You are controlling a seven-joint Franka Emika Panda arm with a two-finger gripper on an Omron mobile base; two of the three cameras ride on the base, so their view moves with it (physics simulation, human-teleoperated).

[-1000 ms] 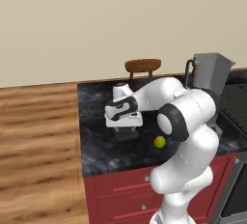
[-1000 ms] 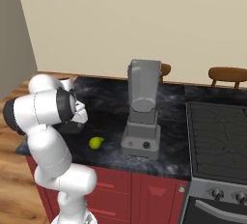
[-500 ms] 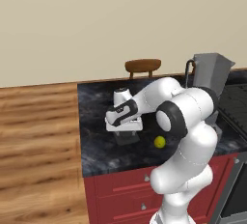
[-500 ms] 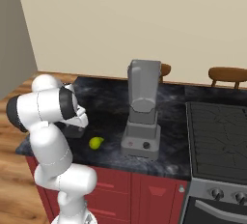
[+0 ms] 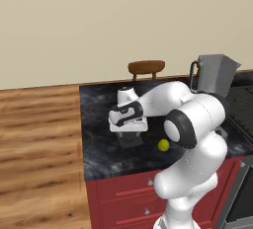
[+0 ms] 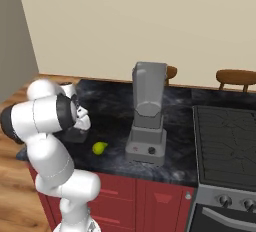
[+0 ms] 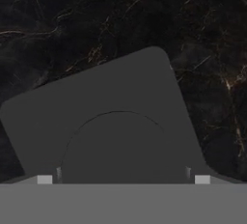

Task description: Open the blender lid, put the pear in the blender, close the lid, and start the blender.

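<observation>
Setting down the blender lid (image 7: 103,117): the tool (image 5: 131,130) hangs low over the black marble bench (image 5: 99,149), wrist pointing down, with the flat dark square cap directly beneath it. In the left base view the lid (image 5: 131,138) shows as a dark patch under the white hand, lying on or just above the stone; contact cannot be confirmed. Compared with a second ago, the hand is lower and slightly nearer the bench's front edge, which suggests the lid is being parked here. The hand view looks straight onto the cap, tilted across the frame, a round raised centre at its near edge. The finger tips are barely visible, so whether the tool is gripping the lid or has let go cannot be told.

The blender (image 6: 147,113) stands well to the right, its tapered jar open at the top (image 5: 216,72). The pear (image 6: 99,147) lies on the bench between the lid and the blender base, near the front edge, and apart from both (image 5: 163,145).

Judged from this layout, the lid-opening step is at or near completion; the next move calls for releasing, rising, and shifting right to the pear.
</observation>
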